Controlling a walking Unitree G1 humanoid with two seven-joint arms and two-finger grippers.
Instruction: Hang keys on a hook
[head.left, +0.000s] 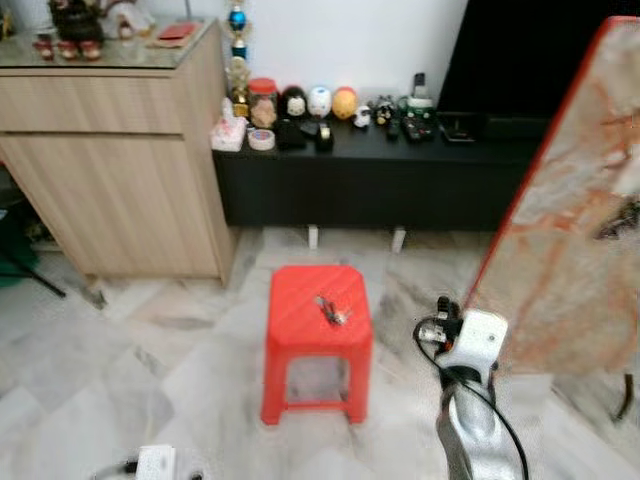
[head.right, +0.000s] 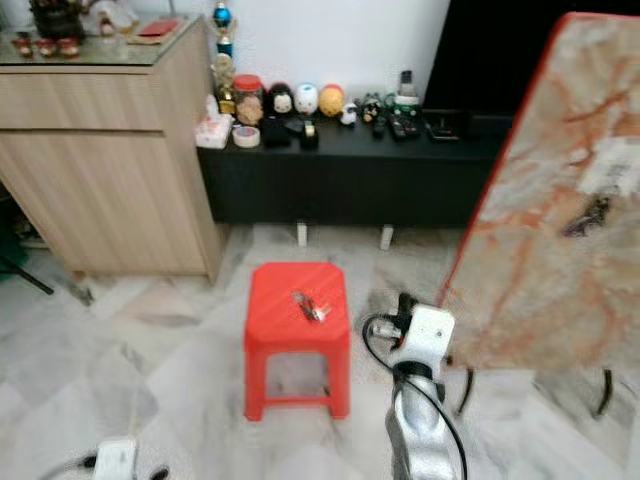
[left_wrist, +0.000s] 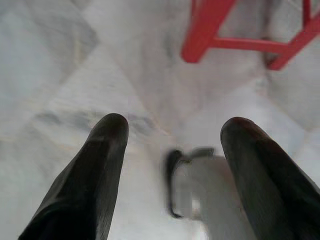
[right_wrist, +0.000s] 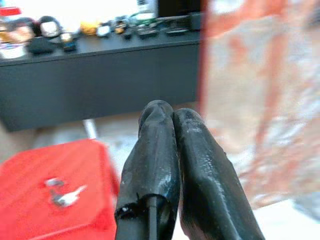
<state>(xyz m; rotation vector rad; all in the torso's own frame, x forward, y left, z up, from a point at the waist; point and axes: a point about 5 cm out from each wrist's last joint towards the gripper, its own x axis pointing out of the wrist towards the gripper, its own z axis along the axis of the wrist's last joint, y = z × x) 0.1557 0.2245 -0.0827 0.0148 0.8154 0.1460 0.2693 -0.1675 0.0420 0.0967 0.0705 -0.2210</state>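
Note:
A small bunch of keys (head.left: 330, 312) lies on top of a red plastic stool (head.left: 318, 330) in the middle of the floor. To the right stands a tilted marble-patterned board (head.right: 540, 250) with a small dark hook (head.right: 590, 215) high on it. My right gripper (right_wrist: 172, 112) is shut on nothing. It hovers just right of the stool, between the stool and the board, with the keys (right_wrist: 62, 195) a little to its left. My left gripper (left_wrist: 172, 127) hangs open, low over the floor, near the stool's legs (left_wrist: 202, 35).
A low black console (head.left: 370, 180) with jars, figurines and remotes runs along the back wall, beneath a dark TV. A wooden cabinet (head.left: 110, 170) stands at the left. The floor is pale marble tile (head.left: 150, 360). The board's legs (head.right: 605, 390) rest at the right.

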